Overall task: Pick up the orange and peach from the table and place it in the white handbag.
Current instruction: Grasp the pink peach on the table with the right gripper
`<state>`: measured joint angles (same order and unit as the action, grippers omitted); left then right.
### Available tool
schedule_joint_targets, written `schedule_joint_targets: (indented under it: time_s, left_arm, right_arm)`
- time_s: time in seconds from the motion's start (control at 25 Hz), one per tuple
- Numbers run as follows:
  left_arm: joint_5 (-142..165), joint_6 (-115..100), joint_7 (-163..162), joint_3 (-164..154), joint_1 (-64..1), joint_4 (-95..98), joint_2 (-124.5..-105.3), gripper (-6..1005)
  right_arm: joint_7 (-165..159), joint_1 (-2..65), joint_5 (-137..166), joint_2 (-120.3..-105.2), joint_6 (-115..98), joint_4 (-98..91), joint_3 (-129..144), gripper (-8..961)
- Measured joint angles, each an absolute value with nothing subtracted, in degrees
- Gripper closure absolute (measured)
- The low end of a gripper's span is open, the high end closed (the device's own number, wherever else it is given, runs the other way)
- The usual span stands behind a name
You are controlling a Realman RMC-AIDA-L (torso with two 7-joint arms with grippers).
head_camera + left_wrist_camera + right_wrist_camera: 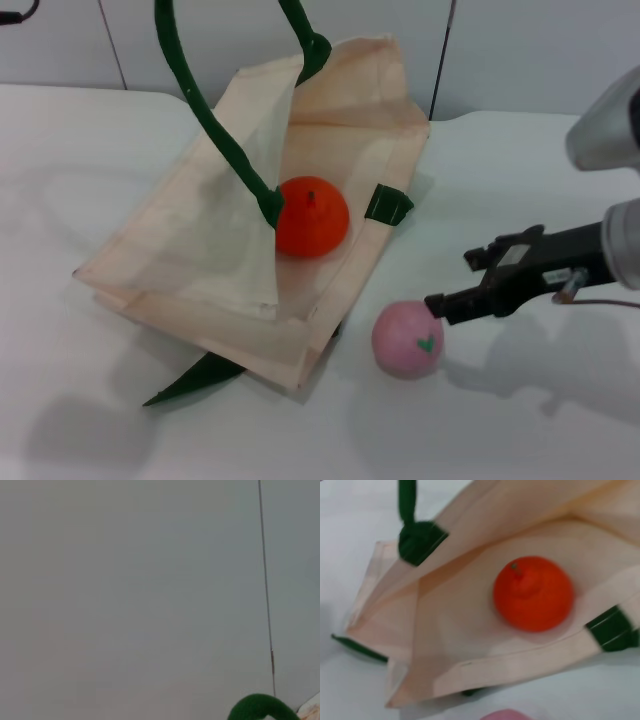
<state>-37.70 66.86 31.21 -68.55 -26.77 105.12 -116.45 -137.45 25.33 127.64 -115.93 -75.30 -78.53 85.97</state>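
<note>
**Orange inside the open handbag**

The orange (533, 593) sat inside the white handbag (445, 645), stem up, on its inner fabric. Green strap tabs (421, 541) flanked the bag's mouth. A pink sliver of the peach (506, 714) showed just outside the bag on the bench (350, 510).

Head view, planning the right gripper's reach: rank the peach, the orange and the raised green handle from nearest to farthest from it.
From the right gripper:
1. Peach, on the table just beside its fingertips.
2. Orange, inside the white handbag.
3. Raised green handle, beyond the orange, leftward.

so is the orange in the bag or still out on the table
In. The orange lies inside the white handbag, cloth walls around it, the mouth held open by its raised green handle.
</note>
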Motion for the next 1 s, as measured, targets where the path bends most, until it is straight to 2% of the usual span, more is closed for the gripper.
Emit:
schedule_joint_targets:
  time_s: [1.0]
  left_arm:
    - [-37.7,66.62,31.29,-68.64,-27.43,104.93,-116.45,867]
  right_arm:
    - [-135.69,31.66,124.98,-115.79,-69.53,-63.78,91.08,74]
